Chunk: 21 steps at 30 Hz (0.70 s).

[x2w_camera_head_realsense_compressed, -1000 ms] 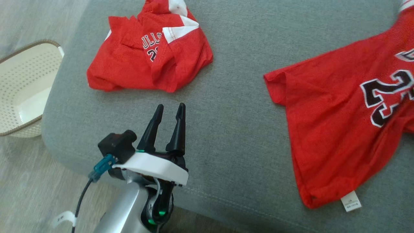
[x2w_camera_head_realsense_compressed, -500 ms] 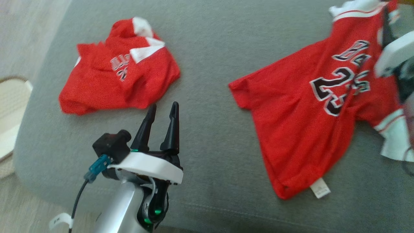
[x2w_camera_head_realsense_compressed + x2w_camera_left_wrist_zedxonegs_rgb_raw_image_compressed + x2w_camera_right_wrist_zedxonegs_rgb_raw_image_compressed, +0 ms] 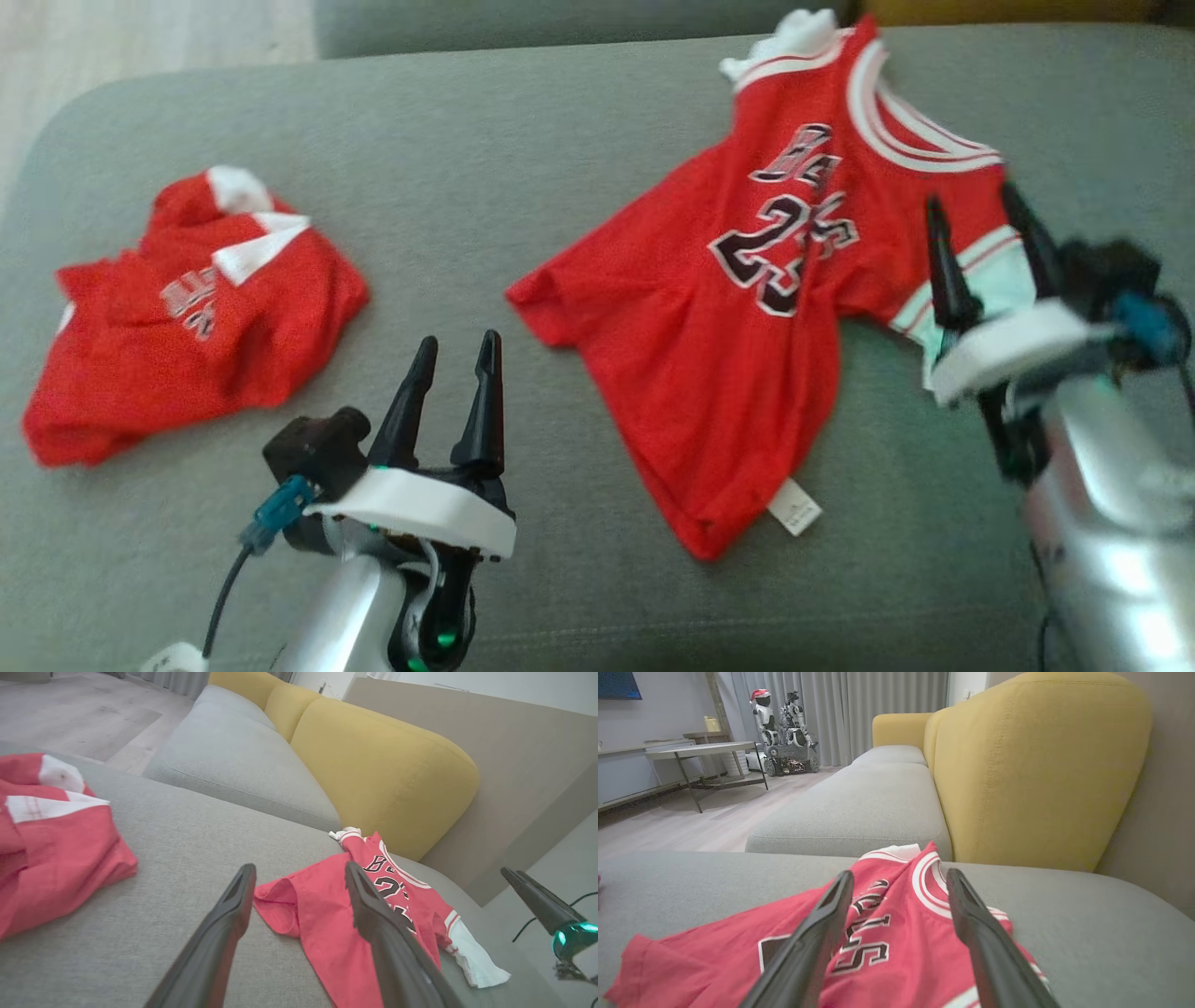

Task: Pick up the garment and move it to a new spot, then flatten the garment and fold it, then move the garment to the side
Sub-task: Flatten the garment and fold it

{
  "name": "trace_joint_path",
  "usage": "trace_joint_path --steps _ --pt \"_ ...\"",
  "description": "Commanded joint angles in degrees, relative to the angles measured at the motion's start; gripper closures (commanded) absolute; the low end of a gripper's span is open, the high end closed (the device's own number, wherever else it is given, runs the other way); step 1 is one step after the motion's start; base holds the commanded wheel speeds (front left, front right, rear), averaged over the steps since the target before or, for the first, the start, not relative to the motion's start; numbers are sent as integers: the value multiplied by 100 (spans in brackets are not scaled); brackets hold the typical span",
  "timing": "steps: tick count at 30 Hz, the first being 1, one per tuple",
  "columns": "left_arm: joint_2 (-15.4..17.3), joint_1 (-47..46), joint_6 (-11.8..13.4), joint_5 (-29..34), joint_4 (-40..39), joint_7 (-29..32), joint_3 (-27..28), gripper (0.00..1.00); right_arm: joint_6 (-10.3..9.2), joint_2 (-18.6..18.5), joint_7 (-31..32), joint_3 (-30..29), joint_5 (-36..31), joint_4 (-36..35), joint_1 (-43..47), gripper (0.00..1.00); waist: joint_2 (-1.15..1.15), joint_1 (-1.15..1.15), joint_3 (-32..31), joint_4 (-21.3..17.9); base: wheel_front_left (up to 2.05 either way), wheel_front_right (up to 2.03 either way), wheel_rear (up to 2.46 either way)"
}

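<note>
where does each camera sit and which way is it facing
Head view: on the head, looking down at the grey sofa seat, a spread red numbered jersey and a crumpled red jersey; open left gripper and open right gripper show.
Left wrist view: low over the seat, facing the yellow backrest; its own fingers, plus the right gripper at right.
Right wrist view: low, looking across the spread jersey toward the backrest; its own fingers.
Shared: head and left wrist views both show both jerseys.

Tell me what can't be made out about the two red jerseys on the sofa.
Head view: crumpled jersey lettering, blurred and folded under.
Head view: white label print, too small.
Left wrist view: crumpled jersey's left side, off the edge.
Right wrist view: spread jersey hem, off the bottom edge.
</note>
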Motion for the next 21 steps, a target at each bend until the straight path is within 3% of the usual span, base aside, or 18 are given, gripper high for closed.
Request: trace_joint_path --steps 1,10,15,21 --pt "42 -116 -24 25 -137 -29 153 0 -5 63 -29 69 29 -431 158 0 0 0 -51 -265 0 0 0" --pt "42 -172 -67 -111 141 -29 132 0 -5 458 601 -361 -167 -2470 1618 0 0 0 95 -720 0 0 0" --pt "42 -337 44 21 408 -29 217 0 -5 575 875 -428 -261 -3183 1896 0 0 0 191 -840 0 0 0" --pt "42 -932 219 358 1354 -29 237 0 -5 680 1039 -353 -294 -3685 1974 0 0 0 372 -1041 0 0 0"
